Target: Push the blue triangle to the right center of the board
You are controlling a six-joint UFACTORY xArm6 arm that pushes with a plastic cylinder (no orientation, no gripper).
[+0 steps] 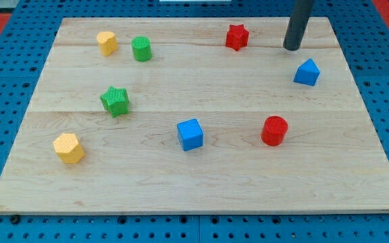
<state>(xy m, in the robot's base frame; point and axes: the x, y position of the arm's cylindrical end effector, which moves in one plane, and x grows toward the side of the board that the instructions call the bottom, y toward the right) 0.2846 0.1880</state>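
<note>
The blue triangle (306,72) lies on the wooden board (194,182) at the view's upper right, close to the right edge. My tip (292,48) stands on the board just above and slightly left of the blue triangle, a small gap apart from it. The dark rod rises from the tip out of the view's top.
A red star (236,36) lies left of my tip. A red cylinder (274,130) and a blue cube (190,133) lie lower down. A green cylinder (141,48), a yellow block (107,42), a green star (115,101) and a yellow hexagon (69,148) lie at the left.
</note>
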